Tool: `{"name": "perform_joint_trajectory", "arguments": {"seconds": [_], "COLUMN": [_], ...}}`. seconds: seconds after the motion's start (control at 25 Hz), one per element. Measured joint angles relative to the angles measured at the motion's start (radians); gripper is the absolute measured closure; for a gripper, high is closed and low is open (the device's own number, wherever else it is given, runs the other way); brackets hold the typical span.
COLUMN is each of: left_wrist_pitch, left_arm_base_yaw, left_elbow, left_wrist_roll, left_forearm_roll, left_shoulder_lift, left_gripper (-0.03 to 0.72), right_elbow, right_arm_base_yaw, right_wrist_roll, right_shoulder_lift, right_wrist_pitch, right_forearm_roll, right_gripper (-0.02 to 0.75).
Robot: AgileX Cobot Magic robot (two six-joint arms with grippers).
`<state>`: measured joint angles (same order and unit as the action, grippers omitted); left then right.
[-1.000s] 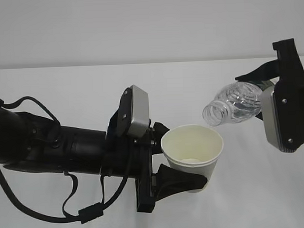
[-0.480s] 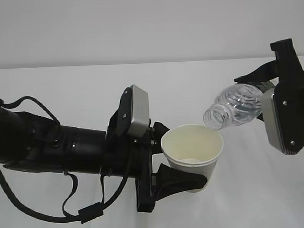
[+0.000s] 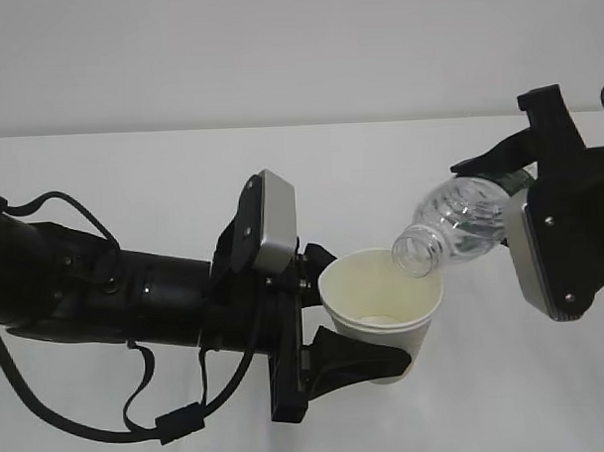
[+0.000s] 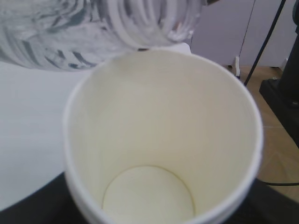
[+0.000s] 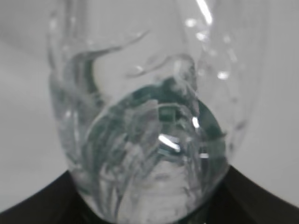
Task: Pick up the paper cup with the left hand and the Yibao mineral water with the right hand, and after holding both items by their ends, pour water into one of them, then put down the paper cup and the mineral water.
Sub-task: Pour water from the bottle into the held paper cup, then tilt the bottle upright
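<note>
My left gripper [image 3: 370, 318] is shut on the white paper cup [image 3: 384, 295] and holds it upright above the table, one black finger [image 3: 321, 257] above and one below. In the left wrist view the cup [image 4: 159, 135] fills the frame, and its cream inside looks dry. My right gripper [image 3: 499, 191] is shut on the base of the clear Yibao mineral water bottle [image 3: 453, 224]. The bottle is tilted down to the left, its open mouth just over the cup's far rim. No stream shows. The right wrist view shows the bottle [image 5: 149, 140] between dark fingers [image 5: 28, 205].
A white table [image 3: 131, 172] lies under both arms, with a pale wall behind it. The left arm's black body and cables [image 3: 106, 292] stretch in from the left. Past the table edge, the left wrist view shows a black stand [image 4: 286, 93] on the floor.
The right gripper has moved left and tipped the bottle further down, bringing its mouth from beside the cup to over the rim. The left gripper and cup have stayed still.
</note>
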<state>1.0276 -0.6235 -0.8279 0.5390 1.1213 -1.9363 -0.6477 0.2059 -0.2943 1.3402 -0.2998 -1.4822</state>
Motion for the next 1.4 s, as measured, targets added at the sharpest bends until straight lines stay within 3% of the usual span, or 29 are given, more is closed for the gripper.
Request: {"name": "perform_joint_trajectory", "arguments": {"seconds": [1.4], "left_wrist_pitch": [-0.007], "left_arm_base_yaw": [0.0], "left_elbow": [0.0], "left_wrist_roll": [0.0], "left_forearm_roll": [0.002], "left_shoulder_lift": [0.0], "left_gripper": [0.206], "right_elbow": [-0.059], "right_arm_base_yaw": [0.009], "right_wrist_roll": [0.021], "right_shoulder_lift": [0.0], "right_wrist_pitch": [0.043], "right_forearm_roll": [-0.012], "right_gripper": [0.293]}}
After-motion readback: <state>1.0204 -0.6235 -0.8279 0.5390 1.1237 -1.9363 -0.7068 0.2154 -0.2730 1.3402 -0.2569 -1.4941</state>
